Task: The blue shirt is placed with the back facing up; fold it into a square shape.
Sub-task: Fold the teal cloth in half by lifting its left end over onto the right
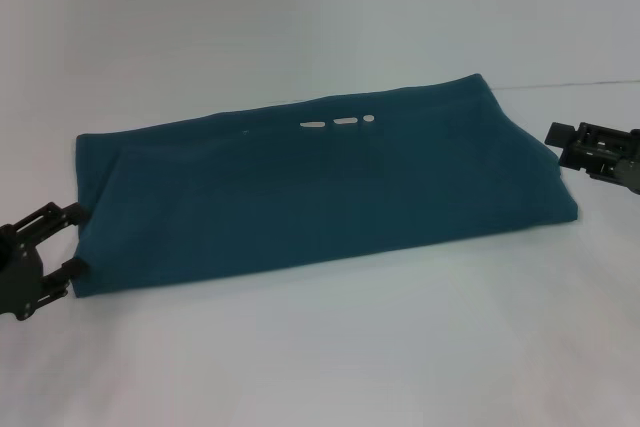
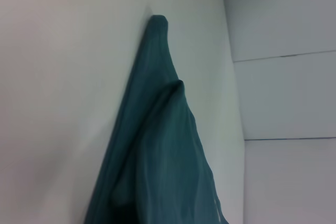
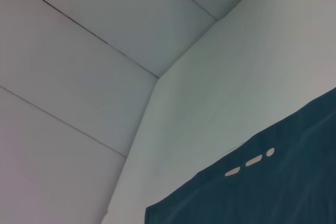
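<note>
The left hand (image 1: 75, 239) sits low at the left edge of the head view, its two dark fingers (image 1: 50, 217) spread apart and reaching toward the short left end of the blue shirt (image 1: 320, 192). One finger lies at the upper part of that end and the other lower down; the tips are right at the cloth's edge, though whether they press on it is not clear. The hand lies close to the bench (image 1: 320, 347), pointing to the right along the shirt.

The shirt lies flat on the white bench, already folded into a long band. Its long axis runs from left to right across the view, rising slightly toward the far right, so the right end lies farther from the robot than the left end. Three small white marks (image 1: 340, 123) sit near its far long edge, a little right of the middle. In the left wrist view the cloth (image 2: 157, 150) shows as a narrowing wedge with soft folds, lying on the bench.

The right hand (image 1: 562, 139) is at the right edge of the head view, just beside the shirt's right end, pointing left toward it. I cannot tell whether its fingers are apart or together. The right wrist view shows the shirt's far edge and the white marks (image 3: 251, 161).
</note>
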`<state>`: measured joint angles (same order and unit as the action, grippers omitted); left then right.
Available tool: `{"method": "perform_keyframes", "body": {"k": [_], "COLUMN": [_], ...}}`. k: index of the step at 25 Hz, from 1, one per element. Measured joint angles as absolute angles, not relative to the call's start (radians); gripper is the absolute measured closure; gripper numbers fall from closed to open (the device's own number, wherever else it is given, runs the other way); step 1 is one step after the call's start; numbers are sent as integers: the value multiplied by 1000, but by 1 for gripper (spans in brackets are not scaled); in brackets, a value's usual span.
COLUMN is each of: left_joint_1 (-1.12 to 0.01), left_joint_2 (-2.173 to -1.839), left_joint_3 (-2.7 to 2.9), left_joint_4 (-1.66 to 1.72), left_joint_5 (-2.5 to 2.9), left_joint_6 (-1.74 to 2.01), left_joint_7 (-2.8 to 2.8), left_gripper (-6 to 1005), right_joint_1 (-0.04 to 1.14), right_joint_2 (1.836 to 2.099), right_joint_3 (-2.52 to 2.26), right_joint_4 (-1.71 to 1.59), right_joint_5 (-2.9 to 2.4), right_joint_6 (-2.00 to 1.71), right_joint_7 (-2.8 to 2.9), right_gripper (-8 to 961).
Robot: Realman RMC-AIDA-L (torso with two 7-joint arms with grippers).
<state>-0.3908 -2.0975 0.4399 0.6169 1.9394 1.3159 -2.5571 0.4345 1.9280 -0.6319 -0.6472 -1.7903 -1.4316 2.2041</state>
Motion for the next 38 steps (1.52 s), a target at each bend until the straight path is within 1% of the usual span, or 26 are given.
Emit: {"method": "perform_keyframes", "body": {"k": [5, 12, 24, 38], "left_joint_1": [-404, -405, -381, -367], "left_joint_2": [-2102, -2101, -2093, -2101], "left_joint_3": [449, 459, 445, 441], "left_joint_4": [596, 560, 599, 588], "left_joint_5": [1942, 1973, 2017, 2020], "left_joint_6": [1260, 1190, 1275, 1242], "left_joint_7": [-2561, -2561, -2598, -2640], "left_gripper": [188, 188, 188, 188], "right_joint_1": [429, 431, 425, 423], "right_joint_2": [1928, 1916, 1916, 1916], "right_joint_3": [-632, -632, -633, -632], "right_joint_4": [-634, -596, -595, -583], "right_joint_5": [-1790, -1790, -1792, -1792], "right_joint_6": [-1418, -1403, -1399, -1393], "right_joint_7": [2198, 2189, 2189, 2184], "right_gripper": [250, 250, 251, 251]}}
